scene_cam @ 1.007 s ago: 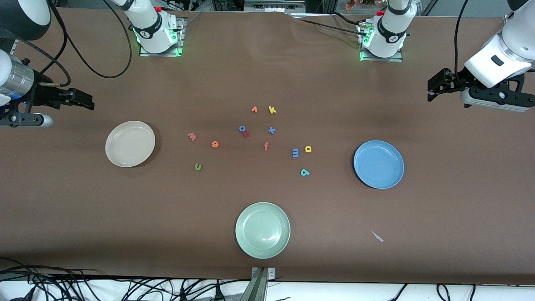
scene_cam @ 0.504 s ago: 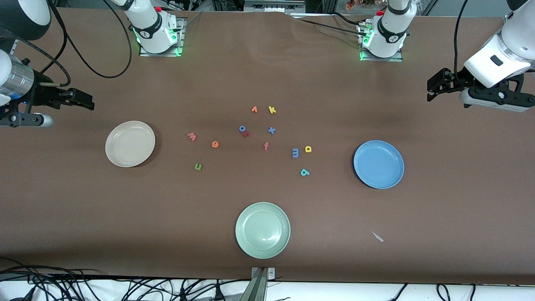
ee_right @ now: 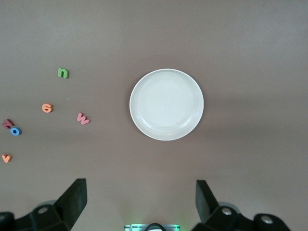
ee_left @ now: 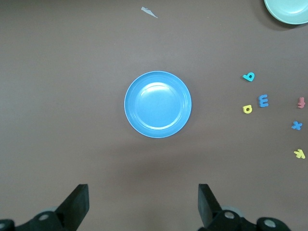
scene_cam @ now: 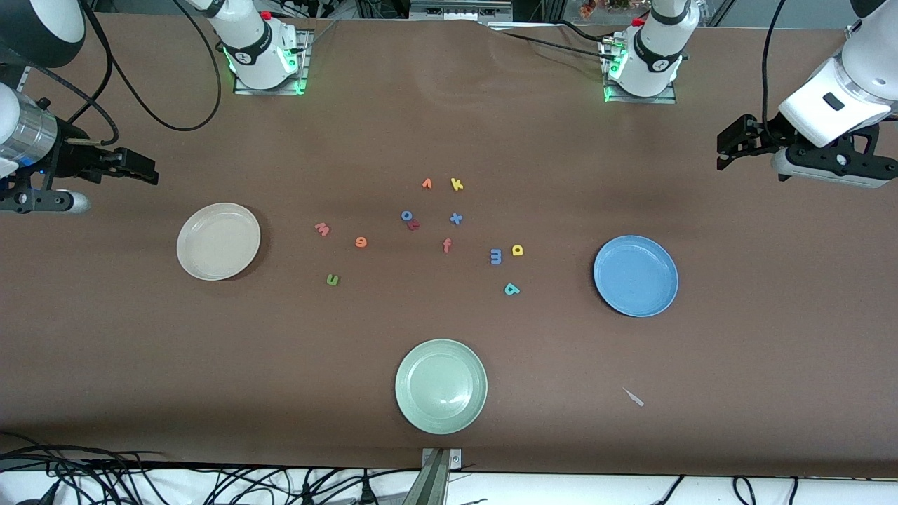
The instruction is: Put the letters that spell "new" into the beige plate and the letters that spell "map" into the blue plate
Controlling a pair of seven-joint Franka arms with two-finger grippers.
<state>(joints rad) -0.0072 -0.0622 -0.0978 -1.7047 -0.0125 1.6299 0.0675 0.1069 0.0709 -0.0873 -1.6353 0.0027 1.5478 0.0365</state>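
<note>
"new" letters: green n (scene_cam: 332, 280), orange e (scene_cam: 360, 242) and pink w (scene_cam: 322, 229) all lie flat on the desk, in a loose clump beside the beige plate (scene_cam: 218, 241), on the side toward the middle of the desk. w is closest to the plate, n sits nearest the front camera.
"map" letters: blue m (scene_cam: 495, 256) and yellow a (scene_cam: 518, 250) are just beside each other, teal p (scene_cam: 511, 288) a bit nearer the camera. All three are on the desk between the centre clutter and the blue plate (scene_cam: 635, 275).
plates: both empty, so nothing's sorted yet imo.
right pincer (scene_cam: 144, 170): up in the air over the desk's edge at the right arm's end, jaws spread wide, holding nothing. Its wrist view looks straight down at the beige plate, with n, e and w off to one side.
left pincer (scene_cam: 729, 146): same deal at the left arm's end, wide and empty, hanging over bare desk, blue plate below it in its wrist view.
key relation: "new" is on the right arm's half and "map" on the left arm's, and each set lies past its plate from that arm's pincer, toward the centre. So each arm probably reaches over its own plate for a letter.
watch out: v (scene_cam: 426, 184), k (scene_cam: 457, 184), o (scene_cam: 406, 215), x (scene_cam: 456, 219), f (scene_cam: 447, 245) and the green plate (scene_cam: 440, 395) are decoys.
</note>
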